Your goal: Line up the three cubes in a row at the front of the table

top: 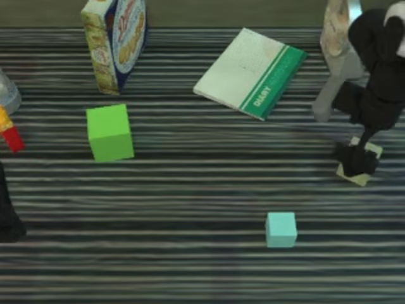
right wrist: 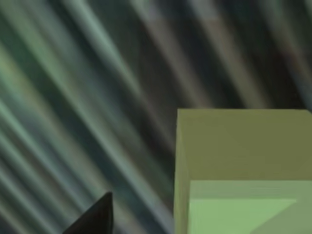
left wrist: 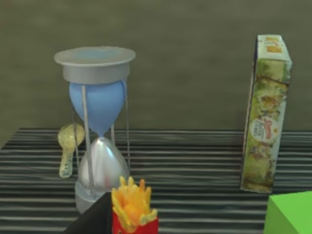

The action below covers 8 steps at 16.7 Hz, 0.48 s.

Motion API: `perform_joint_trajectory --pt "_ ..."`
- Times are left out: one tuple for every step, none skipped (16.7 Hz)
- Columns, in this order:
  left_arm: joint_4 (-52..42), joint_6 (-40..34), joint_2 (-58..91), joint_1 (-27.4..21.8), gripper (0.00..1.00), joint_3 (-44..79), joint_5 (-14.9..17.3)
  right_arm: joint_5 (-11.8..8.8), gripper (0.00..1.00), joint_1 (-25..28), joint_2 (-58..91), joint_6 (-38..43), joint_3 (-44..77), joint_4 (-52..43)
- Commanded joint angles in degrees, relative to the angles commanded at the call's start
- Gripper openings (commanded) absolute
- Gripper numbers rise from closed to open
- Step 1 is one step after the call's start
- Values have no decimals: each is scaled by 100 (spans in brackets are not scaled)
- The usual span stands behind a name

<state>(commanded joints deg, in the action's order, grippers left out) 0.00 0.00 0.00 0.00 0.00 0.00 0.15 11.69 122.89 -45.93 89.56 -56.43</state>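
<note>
- Olive-yellow cube lay near the table's right edge, directly under the right gripper; its corners showed on either side of the black fingers, though whether the jaws were clamped on it could not be told.
- Green cube sat left of centre, near the cracker box.
- Cyan cube rested toward the front, right of centre.
- Left gripper was parked at the left edge, jaw state unclear.
</note>
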Motion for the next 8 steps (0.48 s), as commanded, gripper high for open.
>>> perform_joint_trajectory --pt "0 0 0 0 100 0 0 1 100 1 94 2 -149 264" --pt "0 0 0 0 100 0 0 2 100 0 183 5 -285 494" --pt "0 0 0 0 100 0 0 3 100 1 259 5 -395 667" --pt "0 0 0 0 100 0 0 3 100 2 315 4 -473 780" --pt "0 0 0 0 100 0 0 3 100 2 342 4 -509 829" --pt "0 0 0 0 100 0 0 3 100 2 344 4 -512 833" --pt "0 0 0 0 100 0 0 3 100 2 344 4 -512 833" --pt "0 0 0 0 100 0 0 3 100 2 344 4 -512 833"
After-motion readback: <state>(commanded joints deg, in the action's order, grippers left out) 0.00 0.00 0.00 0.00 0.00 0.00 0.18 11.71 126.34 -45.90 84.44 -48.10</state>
